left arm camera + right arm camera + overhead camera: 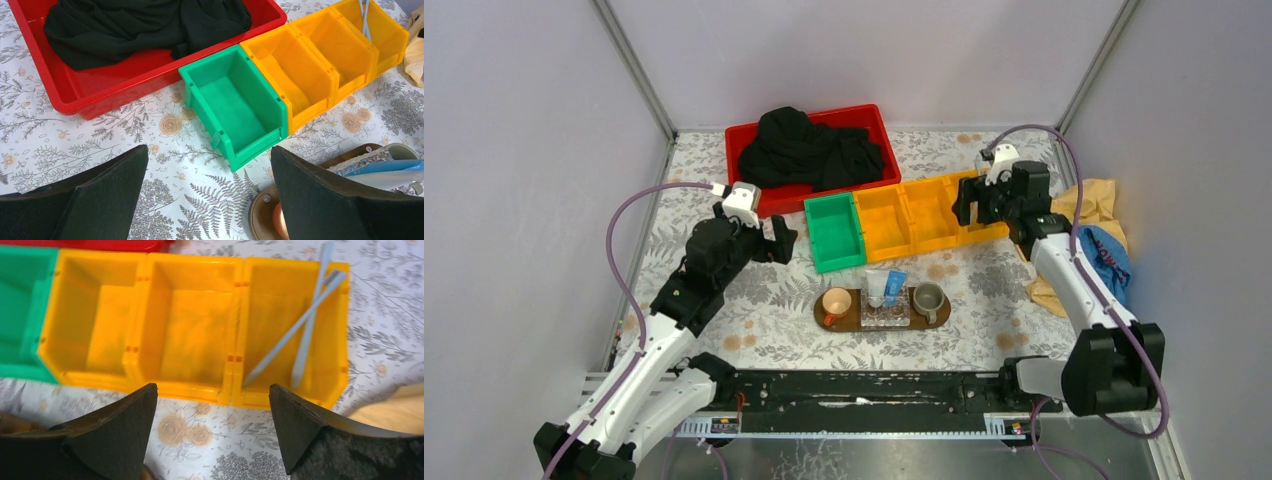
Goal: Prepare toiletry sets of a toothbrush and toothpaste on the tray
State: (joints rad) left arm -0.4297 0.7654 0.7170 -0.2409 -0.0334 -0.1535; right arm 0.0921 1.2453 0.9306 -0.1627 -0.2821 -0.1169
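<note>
Two thin pale toothbrushes lie crossed in the rightmost yellow bin; they also show in the left wrist view. The dark-brown oval tray lies on the table in front of the bins. A silvery-white toothpaste tube and a blue tube lean in a clear box on the tray. My right gripper is open and empty, hovering over the near edge of the yellow bins. My left gripper is open and empty, left of the green bin.
A green bin and three yellow bins stand in a row. A red tray of black cloth is behind them. An orange cup and a grey cup sit on the tray. Yellow cloth and a blue bag lie right.
</note>
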